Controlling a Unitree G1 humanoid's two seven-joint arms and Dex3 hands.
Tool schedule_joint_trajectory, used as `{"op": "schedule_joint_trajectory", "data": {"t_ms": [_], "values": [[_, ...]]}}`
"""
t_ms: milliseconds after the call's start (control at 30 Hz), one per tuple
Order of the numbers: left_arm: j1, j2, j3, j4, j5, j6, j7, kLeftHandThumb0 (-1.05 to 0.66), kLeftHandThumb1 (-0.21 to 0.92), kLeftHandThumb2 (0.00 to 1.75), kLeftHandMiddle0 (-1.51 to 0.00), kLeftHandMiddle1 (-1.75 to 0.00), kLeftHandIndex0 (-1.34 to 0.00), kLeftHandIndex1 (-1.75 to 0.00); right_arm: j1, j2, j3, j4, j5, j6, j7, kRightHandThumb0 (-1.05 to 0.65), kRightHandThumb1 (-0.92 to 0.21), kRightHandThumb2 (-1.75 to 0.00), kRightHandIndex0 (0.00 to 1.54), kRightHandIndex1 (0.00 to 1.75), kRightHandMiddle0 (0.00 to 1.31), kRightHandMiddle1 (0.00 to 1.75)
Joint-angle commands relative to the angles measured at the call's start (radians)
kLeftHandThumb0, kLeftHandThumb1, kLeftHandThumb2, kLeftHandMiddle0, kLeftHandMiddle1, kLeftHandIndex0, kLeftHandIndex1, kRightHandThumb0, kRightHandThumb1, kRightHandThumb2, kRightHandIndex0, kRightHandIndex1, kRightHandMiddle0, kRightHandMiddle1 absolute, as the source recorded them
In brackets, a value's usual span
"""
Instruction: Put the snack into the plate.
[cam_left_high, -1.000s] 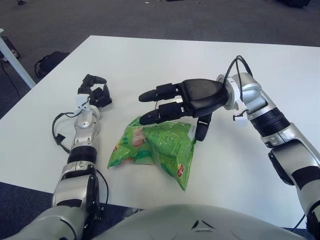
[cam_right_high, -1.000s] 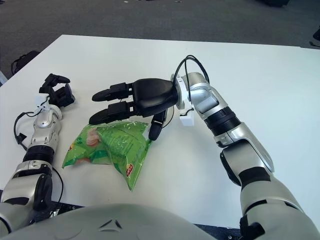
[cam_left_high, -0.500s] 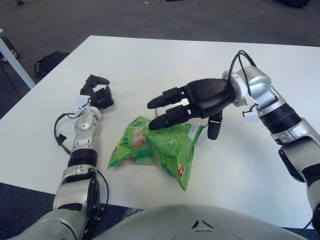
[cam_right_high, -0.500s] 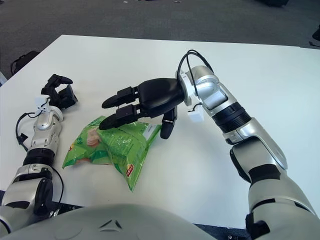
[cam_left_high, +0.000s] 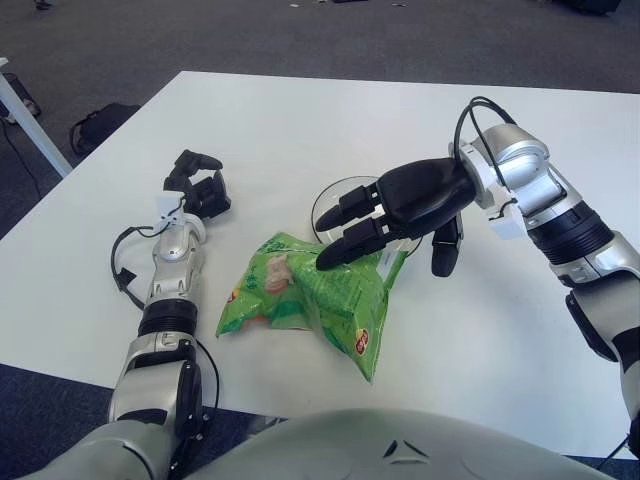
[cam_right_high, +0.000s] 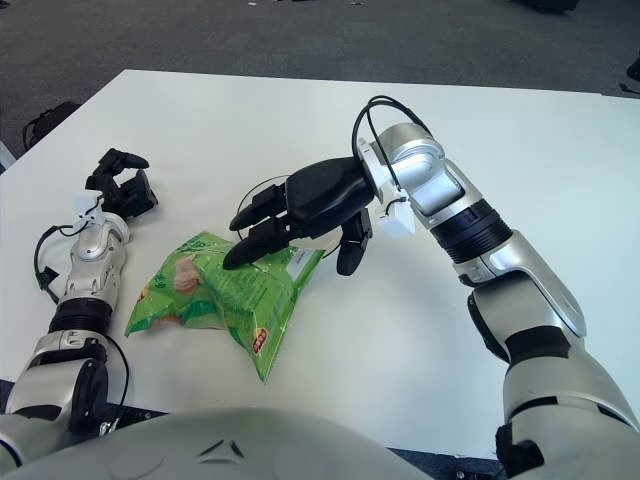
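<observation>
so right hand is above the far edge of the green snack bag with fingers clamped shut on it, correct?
Not quite. The right hand is over the far edge of the green snack bag, but its fingers are spread open, holding nothing. The left eye view shows the bag flat on the table.

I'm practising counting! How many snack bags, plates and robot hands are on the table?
Snack bag: 1, green
Plate: 1, clear, mostly hidden behind the right hand
Robot hands: 2, the left hand and the right hand
Total: 4

Crumpled green snack bag (cam_left_high: 310, 300) beside plate (cam_left_high: 330, 205)
</observation>
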Motion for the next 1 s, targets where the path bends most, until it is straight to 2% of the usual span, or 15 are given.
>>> {"op": "schedule_joint_trajectory", "data": {"t_ms": [0,500,800,967], "values": [[0.063,-0.037,-0.014,0.033,0.008,0.016,0.000,-0.42,0.51,1.07,-1.06,-1.75,-0.46,-1.75,-0.029,-0.018,-0.006,-0.028,-0.013,0.035,0.034,-0.05,-0.51,-1.36,0.11,0.03,0.00,0.07],[0.074,-0.051,-0.017,-0.004,-0.011,0.041,-0.006,-0.42,0.52,1.06,-1.04,-1.75,-0.45,-1.75,-0.049,-0.014,-0.011,-0.038,-0.005,0.019,0.103,-0.13,-0.55,-1.27,0.17,0.04,0.00,0.20],[0.076,-0.054,-0.016,-0.010,-0.011,0.039,-0.006,-0.42,0.53,1.05,-1.06,-1.75,-0.45,-1.75,-0.051,-0.009,-0.017,-0.045,-0.047,0.031,0.107,-0.11,-0.56,-1.27,0.21,0.05,0.00,0.32],[0.076,-0.055,-0.016,-0.010,-0.007,0.035,0.000,-0.42,0.53,1.05,-1.06,-1.75,-0.45,-1.75,-0.046,0.005,-0.020,-0.043,-0.087,0.020,0.089,-0.16,-0.58,-1.22,0.23,0.05,0.00,0.35]]}}
